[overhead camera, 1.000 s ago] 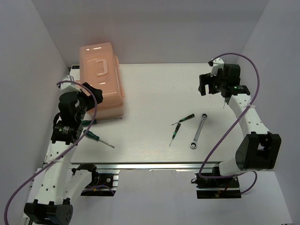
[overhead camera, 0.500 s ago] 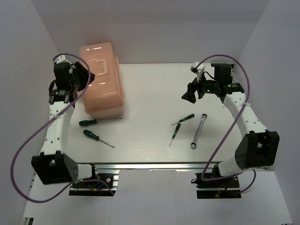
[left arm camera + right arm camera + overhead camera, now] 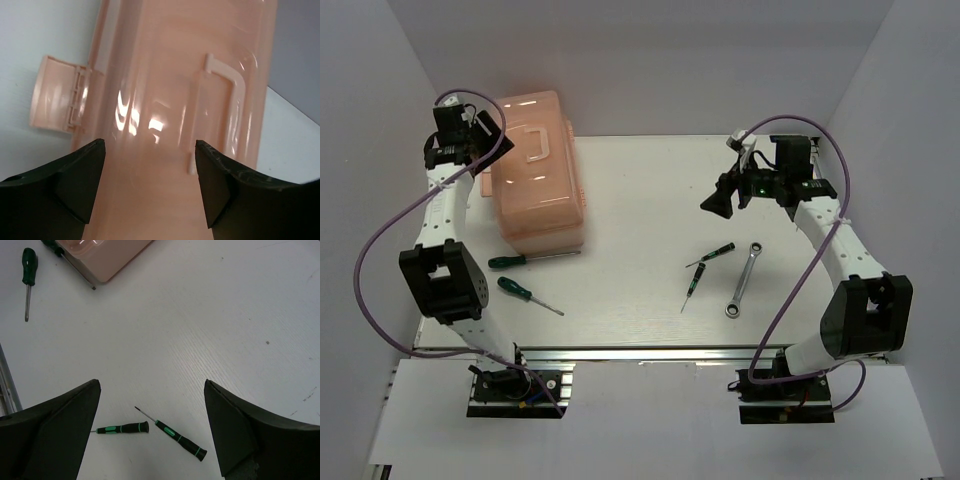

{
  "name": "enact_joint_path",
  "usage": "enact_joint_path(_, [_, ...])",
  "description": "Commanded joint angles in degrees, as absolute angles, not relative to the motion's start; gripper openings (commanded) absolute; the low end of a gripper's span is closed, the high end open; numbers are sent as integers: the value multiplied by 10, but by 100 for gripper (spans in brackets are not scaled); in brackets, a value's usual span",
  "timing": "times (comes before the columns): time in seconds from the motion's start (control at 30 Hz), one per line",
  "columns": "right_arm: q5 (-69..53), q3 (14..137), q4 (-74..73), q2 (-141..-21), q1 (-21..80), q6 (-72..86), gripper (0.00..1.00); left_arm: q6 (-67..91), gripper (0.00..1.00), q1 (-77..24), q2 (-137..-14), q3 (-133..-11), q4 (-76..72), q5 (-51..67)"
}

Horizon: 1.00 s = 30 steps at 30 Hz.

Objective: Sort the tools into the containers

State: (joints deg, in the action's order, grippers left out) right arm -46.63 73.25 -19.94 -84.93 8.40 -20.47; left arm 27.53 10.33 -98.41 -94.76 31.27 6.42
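Note:
The salmon-pink toolbox [image 3: 535, 170] stands shut at the back left, its lid handle [image 3: 220, 105] and one flipped-out latch [image 3: 57, 95] showing, so the containers inside are hidden. My left gripper [image 3: 480, 140] hovers open over its left side, nothing between the jaws [image 3: 150, 145]. Two tiny green screwdrivers [image 3: 712, 255] [image 3: 691, 288] and the silver wrench [image 3: 744, 280] lie right of centre. My right gripper [image 3: 718, 200] hangs open above and behind them [image 3: 151, 385], looking down on both tiny screwdrivers [image 3: 122, 428] [image 3: 180, 437]. Two longer screwdrivers [image 3: 530, 258] [image 3: 528, 295] lie in front of the toolbox.
White walls close the table in on the left, back and right. The metal rail [image 3: 650, 352] runs along the near edge. In the right wrist view a toolbox corner [image 3: 105, 255] and a long screwdriver [image 3: 27, 270] show at the top left.
My left arm has moved further back and down along the toolbox's left side. My right gripper has moved left and turned down toward the small tools.

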Motion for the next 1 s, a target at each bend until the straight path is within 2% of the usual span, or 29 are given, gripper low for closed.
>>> enact_joint_path(0.0, [-480, 729, -180, -856, 85, -196, 89, 229, 82, 103, -1019, -1016, 347, 16])
enact_joint_path(0.23, [-482, 731, -178, -873, 85, -191, 89, 180, 81, 97, -1018, -997, 352, -1])
enact_joint_path(0.37, [-482, 730, -174, -879, 86, -188, 89, 184, 81, 86, -964, -897, 308, -24])
enact_joint_path(0.53, [-490, 747, -183, -896, 86, -185, 89, 193, 71, 72, -978, -822, 246, 1])
enact_joint_path(0.67, [-482, 762, -191, -898, 86, -197, 89, 192, 61, 41, -1000, -827, 229, 48])
enact_joint_path(0.77, [-476, 763, -190, -895, 86, -202, 89, 174, 58, 9, -1012, -832, 229, 73])
enact_joint_path(0.97, [-479, 760, -165, -889, 85, -176, 89, 149, 59, -88, -1034, -794, 232, 112])
